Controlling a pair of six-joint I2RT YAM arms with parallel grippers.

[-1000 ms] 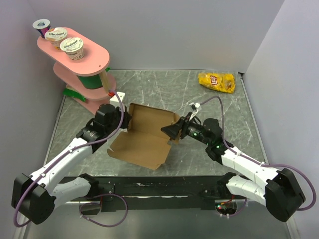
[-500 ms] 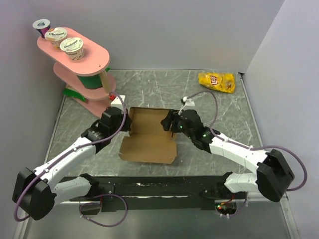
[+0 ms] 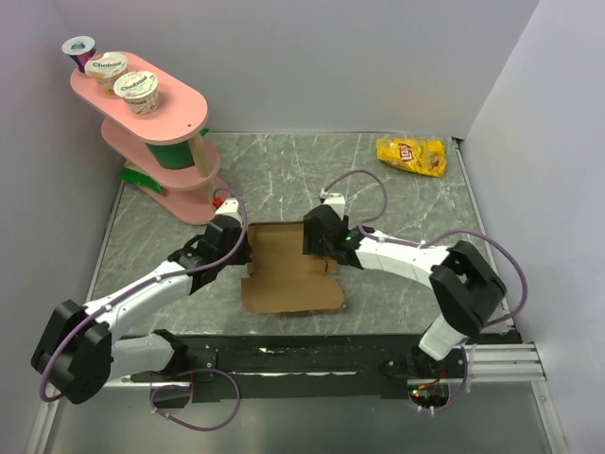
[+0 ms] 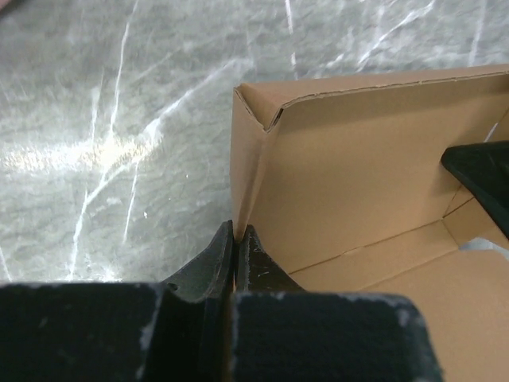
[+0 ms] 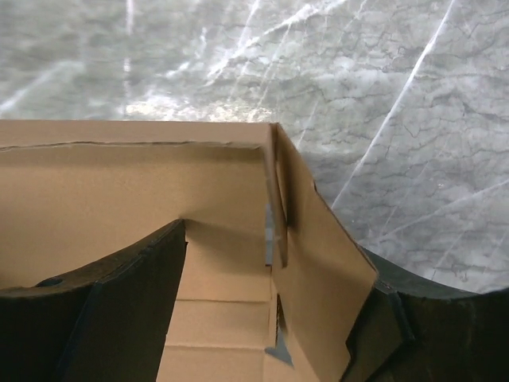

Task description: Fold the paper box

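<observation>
The paper box (image 3: 288, 270) sits near the middle of the marble counter (image 3: 397, 203), a little toward its near edge, between the two arms. It is half formed: the floor lies flat, the far wall stands upright, and a short side wall rises at each end. The wide near panel still lies flat on the counter.

The left gripper (image 4: 237, 239) is pressed together on the box's left side wall, pinching the cardboard edge between its black fingers (image 4: 208, 267). The right gripper (image 5: 274, 255) is spread wide astride the right side flap, which leans outward. One finger is inside the box and the other is outside against the flap's outer face.

A yellow Lay's chip bag (image 3: 411, 154) lies flat near the far right corner. At the far left corner stands a pink three-tier stand (image 3: 180, 109). Its top shelf carries three lidded yogurt cups (image 3: 137, 87) in a row.
</observation>
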